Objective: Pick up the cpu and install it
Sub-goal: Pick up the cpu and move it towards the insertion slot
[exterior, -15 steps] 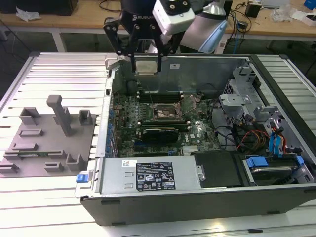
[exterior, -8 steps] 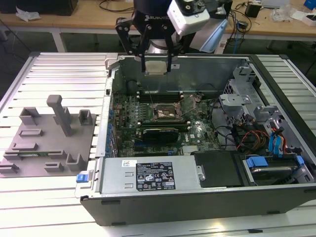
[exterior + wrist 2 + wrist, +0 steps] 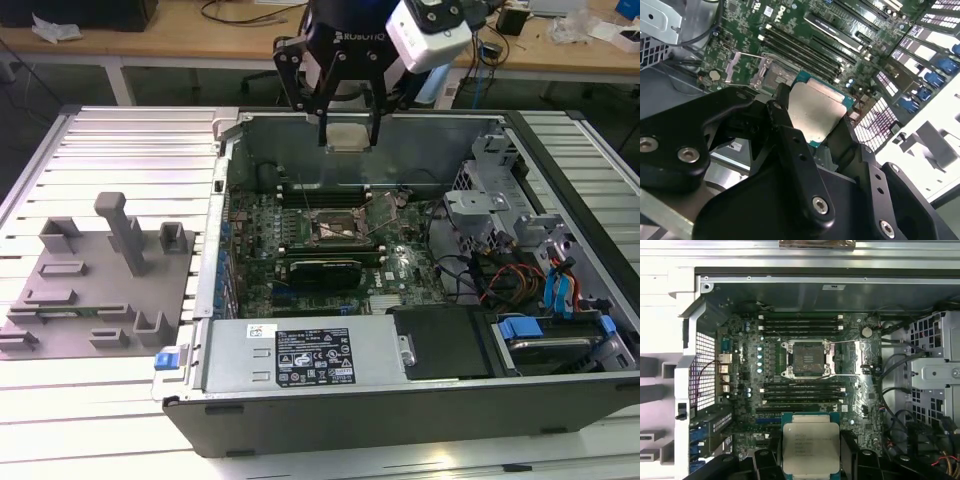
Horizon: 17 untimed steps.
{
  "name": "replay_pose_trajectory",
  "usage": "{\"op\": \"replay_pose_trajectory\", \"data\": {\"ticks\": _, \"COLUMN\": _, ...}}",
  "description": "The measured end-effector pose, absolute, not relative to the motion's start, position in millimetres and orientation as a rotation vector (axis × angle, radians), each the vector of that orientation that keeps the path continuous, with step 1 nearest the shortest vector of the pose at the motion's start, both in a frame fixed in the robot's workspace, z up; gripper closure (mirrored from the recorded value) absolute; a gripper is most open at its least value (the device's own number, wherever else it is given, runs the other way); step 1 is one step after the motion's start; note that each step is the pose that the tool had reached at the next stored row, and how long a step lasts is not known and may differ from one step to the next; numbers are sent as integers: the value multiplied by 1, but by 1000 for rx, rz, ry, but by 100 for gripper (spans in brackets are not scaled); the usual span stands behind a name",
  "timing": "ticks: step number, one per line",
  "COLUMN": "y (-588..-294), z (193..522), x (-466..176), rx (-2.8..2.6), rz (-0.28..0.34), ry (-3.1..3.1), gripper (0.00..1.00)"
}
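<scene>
Silver on top, the cpu sat flat in the gripper. Its black fingers were shut on two edges of the chip, I think so it would not tip or drop. It hung in the air, high over the open case and well apart from the socket. The socket's metal lid looked open, ready to take a chip. Grey blocks lay far from the socket, outside the case.

The gripper was black, its jointed links held by round silver screws; white lettering marked its body, beside a white camera.
</scene>
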State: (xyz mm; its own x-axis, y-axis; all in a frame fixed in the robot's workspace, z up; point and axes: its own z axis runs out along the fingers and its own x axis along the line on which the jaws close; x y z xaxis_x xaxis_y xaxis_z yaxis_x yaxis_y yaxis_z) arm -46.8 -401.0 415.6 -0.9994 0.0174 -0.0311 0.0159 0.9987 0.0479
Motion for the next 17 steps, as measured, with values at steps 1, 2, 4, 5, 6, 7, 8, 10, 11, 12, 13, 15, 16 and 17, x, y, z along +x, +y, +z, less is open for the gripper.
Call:
{"op": "replay_pose_trajectory", "data": {"ticks": 1, "y": -401, "z": 416, "x": -47, "rx": 26, "rz": 74, "ry": 3109, "gripper": 45}}
{"op": "replay_pose_trajectory", "data": {"ticks": 2, "y": -401, "z": 416, "x": -47, "rx": 26, "rz": 74, "ry": 3109, "gripper": 45}}
{"op": "replay_pose_trajectory", "data": {"ticks": 4, "y": -401, "z": 414, "x": -46, "rx": 26, "rz": 74, "ry": 3109, "gripper": 45}}
{"op": "replay_pose_trajectory", "data": {"ticks": 5, "y": -401, "z": 413, "x": -45, "rx": 26, "rz": 74, "ry": 3110, "gripper": 45}}
{"op": "replay_pose_trajectory", "data": {"ticks": 6, "y": -401, "z": 412, "x": -44, "rx": 26, "rz": 74, "ry": 3111, "gripper": 45}}
{"op": "replay_pose_trajectory", "data": {"ticks": 7, "y": -401, "z": 411, "x": -42, "rx": 26, "rz": 74, "ry": 3113, "gripper": 45}}
{"op": "replay_pose_trajectory", "data": {"ticks": 8, "y": -401, "z": 408, "x": -40, "rx": 26, "rz": 74, "ry": 3115, "gripper": 45}}
{"op": "replay_pose_trajectory", "data": {"ticks": 10, "y": -401, "z": 405, "x": -38, "rx": 26, "rz": 74, "ry": 3118, "gripper": 45}}
{"op": "replay_pose_trajectory", "data": {"ticks": 11, "y": -401, "z": 403, "x": -37, "rx": 26, "rz": 74, "ry": 3119, "gripper": 45}}
{"op": "replay_pose_trajectory", "data": {"ticks": 12, "y": -401, "z": 401, "x": -36, "rx": 26, "rz": 74, "ry": 3120, "gripper": 45}}
{"op": "replay_pose_trajectory", "data": {"ticks": 13, "y": -401, "z": 399, "x": -36, "rx": 26, "rz": 74, "ry": 3121, "gripper": 45}}
{"op": "replay_pose_trajectory", "data": {"ticks": 15, "y": -400, "z": 395, "x": -34, "rx": 26, "rz": 74, "ry": 3121, "gripper": 45}}
{"op": "replay_pose_trajectory", "data": {"ticks": 16, "y": -400, "z": 393, "x": -34, "rx": 26, "rz": 74, "ry": 3121, "gripper": 45}}
{"op": "replay_pose_trajectory", "data": {"ticks": 17, "y": -400, "z": 390, "x": -33, "rx": 26, "rz": 74, "ry": 3122, "gripper": 45}}
